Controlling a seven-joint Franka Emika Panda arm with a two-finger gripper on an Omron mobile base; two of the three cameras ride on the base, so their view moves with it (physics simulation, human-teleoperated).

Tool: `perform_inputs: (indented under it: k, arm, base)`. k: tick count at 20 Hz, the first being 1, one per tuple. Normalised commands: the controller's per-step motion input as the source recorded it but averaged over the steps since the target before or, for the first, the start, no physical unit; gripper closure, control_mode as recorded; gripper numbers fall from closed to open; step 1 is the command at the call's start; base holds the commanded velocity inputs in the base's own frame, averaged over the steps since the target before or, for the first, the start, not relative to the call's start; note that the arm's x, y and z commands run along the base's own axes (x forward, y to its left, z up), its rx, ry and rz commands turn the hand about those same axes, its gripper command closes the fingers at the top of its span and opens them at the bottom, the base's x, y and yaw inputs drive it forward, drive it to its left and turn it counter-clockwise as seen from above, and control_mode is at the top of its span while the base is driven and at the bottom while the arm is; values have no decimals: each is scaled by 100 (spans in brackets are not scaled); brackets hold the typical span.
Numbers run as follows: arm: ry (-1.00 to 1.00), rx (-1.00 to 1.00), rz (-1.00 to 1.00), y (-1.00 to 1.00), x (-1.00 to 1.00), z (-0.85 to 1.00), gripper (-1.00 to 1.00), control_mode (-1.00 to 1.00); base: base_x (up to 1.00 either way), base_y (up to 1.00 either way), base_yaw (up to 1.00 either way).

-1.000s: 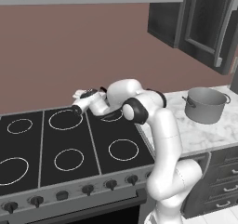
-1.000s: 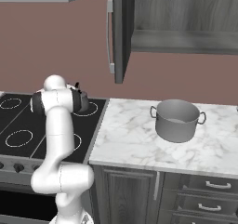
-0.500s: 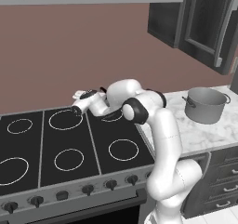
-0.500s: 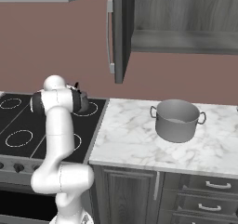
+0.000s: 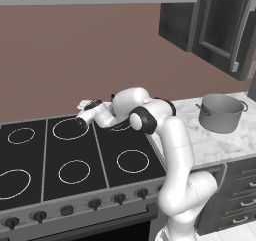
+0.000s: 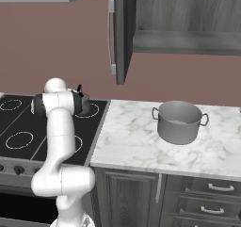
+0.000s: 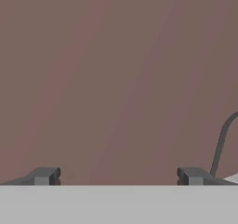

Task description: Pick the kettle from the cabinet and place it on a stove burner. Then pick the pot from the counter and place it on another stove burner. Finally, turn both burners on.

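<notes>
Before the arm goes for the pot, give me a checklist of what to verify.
1. Pincer open and holding nothing: ok, jaws wide apart.
2. Kettle upright on a back burner: ok.
3. Pincer clear of the kettle handle: cannot tell, it arches close beside one fingertip.
4. Pot upright and unobstructed on the counter: ok.
5. Another burner free for the pot: ok, the front burner is bare.
</notes>
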Motion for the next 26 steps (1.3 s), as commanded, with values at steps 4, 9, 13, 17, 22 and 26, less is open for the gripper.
perform_inputs:
  k: [4,9,13,17,22,26]
  arm:
    - [0,1,0,11,-2,-8,-100,-100]
    - [0,0,0,29,-4,2,-100,-100]
    - [0,0,0,27,-6,1,-100,-100]
    - [0,1,0,17,-12,17,-100,-100]
    - [-2,1,0,3,-21,43,-100,-100]
    - [0,0,0,0,-24,40,-100,-100]
  base:
    - [0,0,0]
    - [0,0,0]
    - [0,0,0]
    - [0,0,0]
    - [0,0,0]
    - [0,0,0]
